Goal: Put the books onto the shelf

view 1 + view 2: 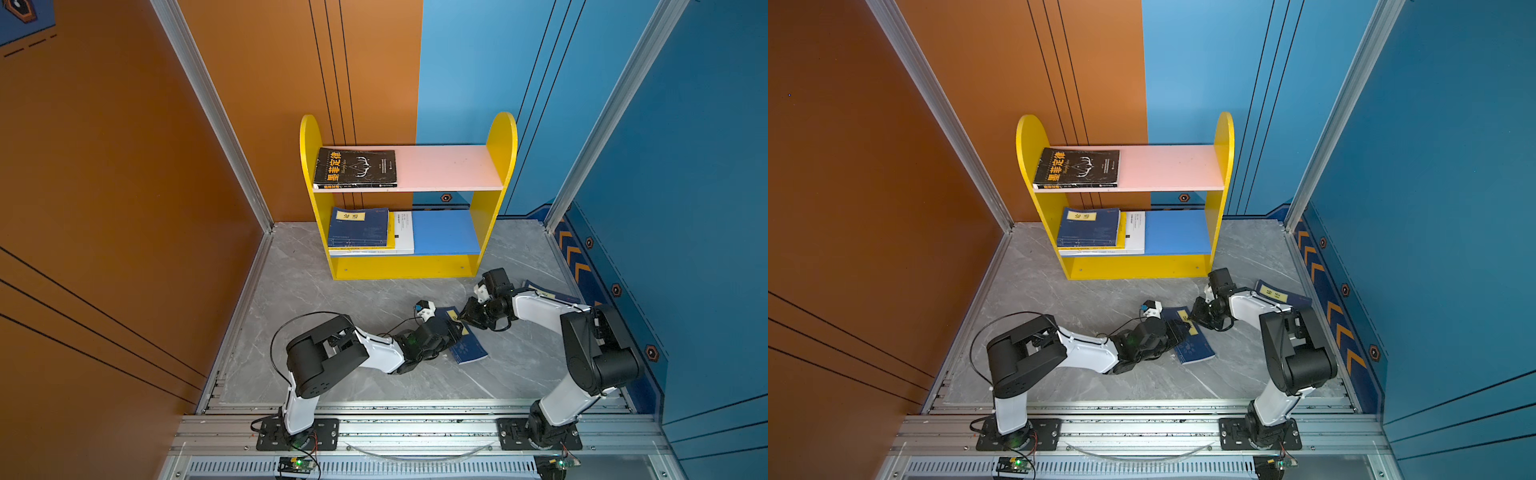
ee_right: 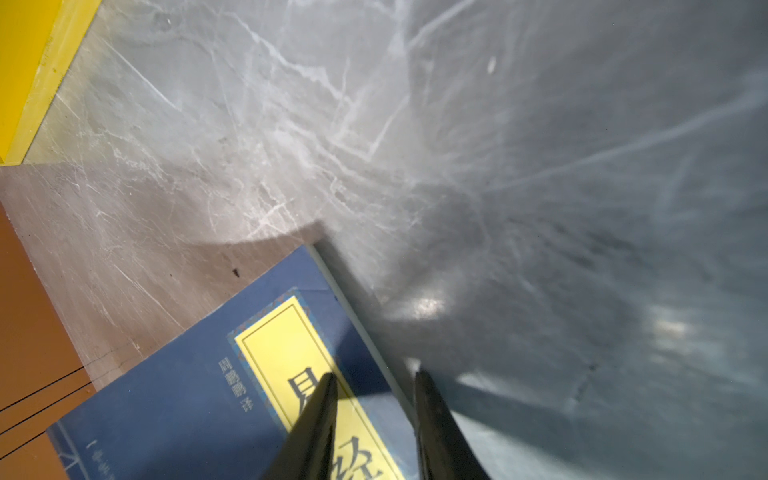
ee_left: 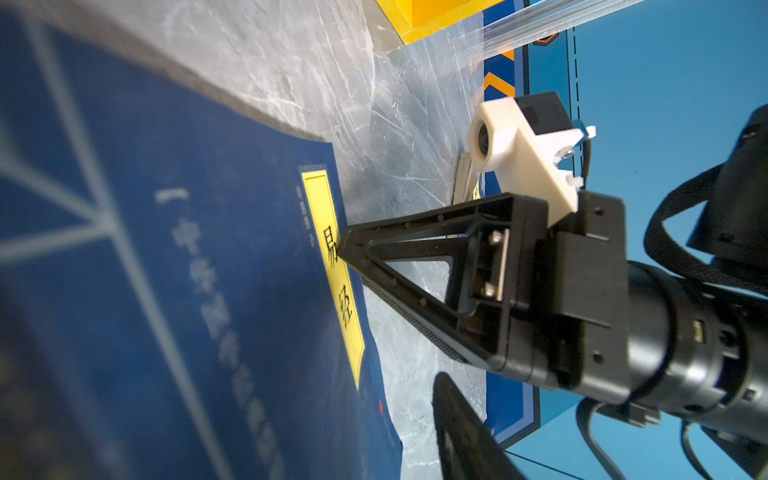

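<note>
Two robot arms meet over a navy book (image 1: 470, 350) lying on the grey marble tabletop (image 1: 332, 299) in front of the shelf (image 1: 403, 267), seen here in both top views. The right gripper (image 1: 462, 318) reaches in from the right. Its jaws stand slightly apart with nothing clamped between them: one finger (image 2: 320, 415) rests its tip on the book's yellow label (image 2: 282, 340), and the other hangs just past the cover's edge over bare tabletop.

The left gripper (image 1: 456, 332) lies across the book's left side. Its wrist camera shows the cover (image 3: 166, 208) blurred and close, with only one finger (image 3: 461, 432) in view. This claw is open, not clamped on the book.

A second navy book (image 1: 549, 293) lies flat near the right wall, partly under the right arm's forearm.

On the shelf, a black book with orange characters (image 1: 355, 168) lies flat at the left end of the pink upper board (image 1: 449, 166). On the blue lower board (image 1: 446, 232), a navy book with a yellow label (image 1: 359, 227) tops a left-hand stack. A yellow book (image 1: 391, 231) and a white book (image 1: 404, 232) show at the stack's right edge.
</note>
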`<state>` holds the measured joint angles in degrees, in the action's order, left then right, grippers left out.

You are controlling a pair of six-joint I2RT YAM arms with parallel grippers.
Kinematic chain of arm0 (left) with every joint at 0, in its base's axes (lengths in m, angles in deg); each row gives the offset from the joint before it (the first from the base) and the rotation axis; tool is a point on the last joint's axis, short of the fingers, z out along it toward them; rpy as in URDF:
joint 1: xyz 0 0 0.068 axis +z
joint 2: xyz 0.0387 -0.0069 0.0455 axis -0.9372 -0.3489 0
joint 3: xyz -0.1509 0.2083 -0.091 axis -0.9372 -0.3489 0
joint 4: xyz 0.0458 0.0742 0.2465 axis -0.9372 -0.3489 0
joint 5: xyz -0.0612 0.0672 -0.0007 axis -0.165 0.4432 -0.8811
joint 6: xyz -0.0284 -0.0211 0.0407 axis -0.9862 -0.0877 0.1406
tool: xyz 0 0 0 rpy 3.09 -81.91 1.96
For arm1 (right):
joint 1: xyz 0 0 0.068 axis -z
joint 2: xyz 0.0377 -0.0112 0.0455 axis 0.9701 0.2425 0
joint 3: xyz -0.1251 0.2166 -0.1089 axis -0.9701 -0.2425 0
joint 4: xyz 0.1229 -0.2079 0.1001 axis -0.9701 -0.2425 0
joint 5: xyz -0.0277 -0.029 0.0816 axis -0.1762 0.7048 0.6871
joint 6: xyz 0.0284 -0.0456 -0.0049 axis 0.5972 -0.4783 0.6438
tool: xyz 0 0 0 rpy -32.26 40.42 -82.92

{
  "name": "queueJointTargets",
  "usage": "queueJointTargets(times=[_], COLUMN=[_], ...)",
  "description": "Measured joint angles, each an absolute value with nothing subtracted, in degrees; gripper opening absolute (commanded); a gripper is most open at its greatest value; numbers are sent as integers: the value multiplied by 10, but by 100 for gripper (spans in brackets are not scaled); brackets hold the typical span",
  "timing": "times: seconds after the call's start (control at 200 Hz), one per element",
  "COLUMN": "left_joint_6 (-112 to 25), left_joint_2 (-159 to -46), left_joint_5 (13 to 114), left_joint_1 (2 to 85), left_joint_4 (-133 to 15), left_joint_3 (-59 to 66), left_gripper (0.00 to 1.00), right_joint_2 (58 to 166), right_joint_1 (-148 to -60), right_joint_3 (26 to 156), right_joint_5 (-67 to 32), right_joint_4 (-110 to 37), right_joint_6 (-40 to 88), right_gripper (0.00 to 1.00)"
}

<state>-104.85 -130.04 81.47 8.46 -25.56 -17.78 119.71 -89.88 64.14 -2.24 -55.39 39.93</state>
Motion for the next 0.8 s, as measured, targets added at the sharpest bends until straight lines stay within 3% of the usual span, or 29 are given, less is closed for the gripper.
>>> queueJointTargets(times=[0.536, 0.801], left_joint_6=[-1053, -1064], left_joint_2=[-1278, -1271], left_joint_5=[828, 832], left_joint_1=[84, 79], left_joint_4=[-256, -328], left_joint_3=[-203, -186], left_gripper=[44, 44], right_joint_2=[1174, 1169], right_joint_1=[-902, -903], right_joint_3=[624, 620], right_joint_5=[-19, -18], right_joint_4=[-585, -598], right_joint_6=[412, 427], right_gripper=[33, 34])
